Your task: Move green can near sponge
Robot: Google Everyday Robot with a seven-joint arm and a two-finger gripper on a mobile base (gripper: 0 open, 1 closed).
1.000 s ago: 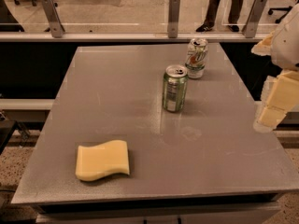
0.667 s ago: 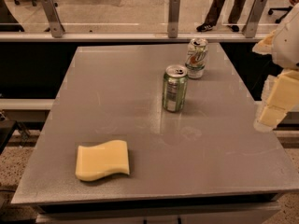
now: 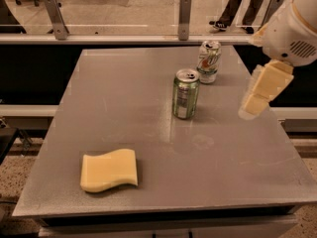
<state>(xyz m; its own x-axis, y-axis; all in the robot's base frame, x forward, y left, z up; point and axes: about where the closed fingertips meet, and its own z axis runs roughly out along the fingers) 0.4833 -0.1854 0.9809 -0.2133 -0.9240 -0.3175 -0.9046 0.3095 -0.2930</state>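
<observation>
The green can stands upright near the middle of the grey table, its silver top and pull-tab showing. The pale-yellow sponge lies flat near the table's front left, well apart from the can. My gripper hangs at the right side of the table, to the right of the green can and clear of it, holding nothing.
A white can with a green and red logo stands upright just behind and to the right of the green can. A glass railing with metal posts runs behind the table. A person's legs show beyond it.
My gripper has shifted slightly left toward the table. The cans and sponge have not moved.
</observation>
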